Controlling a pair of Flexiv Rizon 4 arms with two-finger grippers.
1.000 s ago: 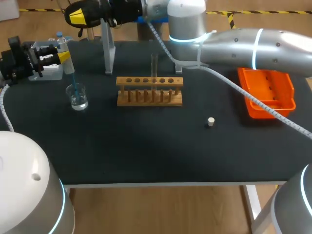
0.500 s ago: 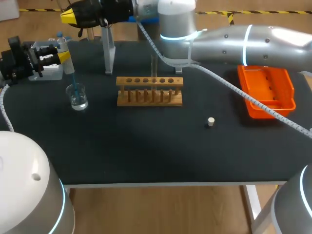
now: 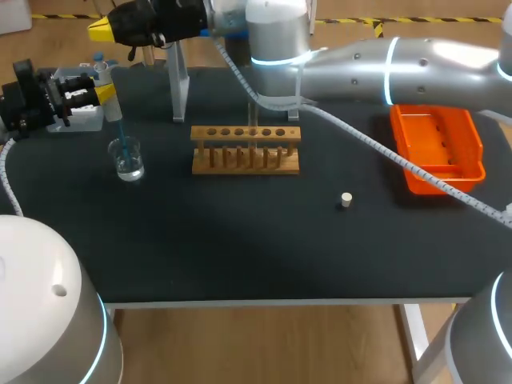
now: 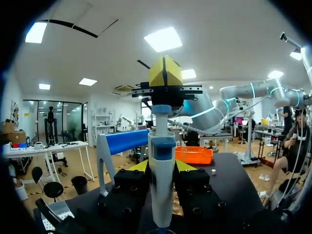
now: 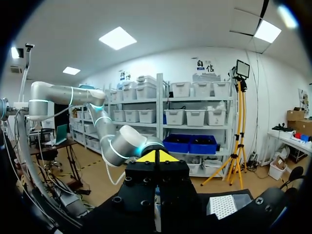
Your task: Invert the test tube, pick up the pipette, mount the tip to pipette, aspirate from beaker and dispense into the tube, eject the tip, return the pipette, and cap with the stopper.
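Look to the far left corner of the table (image 3: 240,240) and find the pipette (image 3: 109,98) standing upright, pinched from both sides by the left gripper (image 3: 101,94). Follow the blue tip (image 3: 120,132) down into the beaker (image 3: 128,158) just below. Spot the right gripper (image 3: 100,30) just above the button (image 4: 161,108) on top of the pipette, with yellow ends pressed together and holding nothing. Hard to tell whether touching the button or not. Looks like time to suck up the liquid. Push the button down softly with the closed ends, straight from above and never from the side. Keep the left grip firm and the pipette upright. Hold the blue tip under the liquid but off the glass bottom. Let the button come up slowly to keep bubbles out. Take care not to knock the beaker over. Save for later the tube (image 3: 253,112) standing in the wooden rack (image 3: 246,152) toward the far edge, and the little stopper (image 3: 346,200) lying alone nearer the front, toward the right side.
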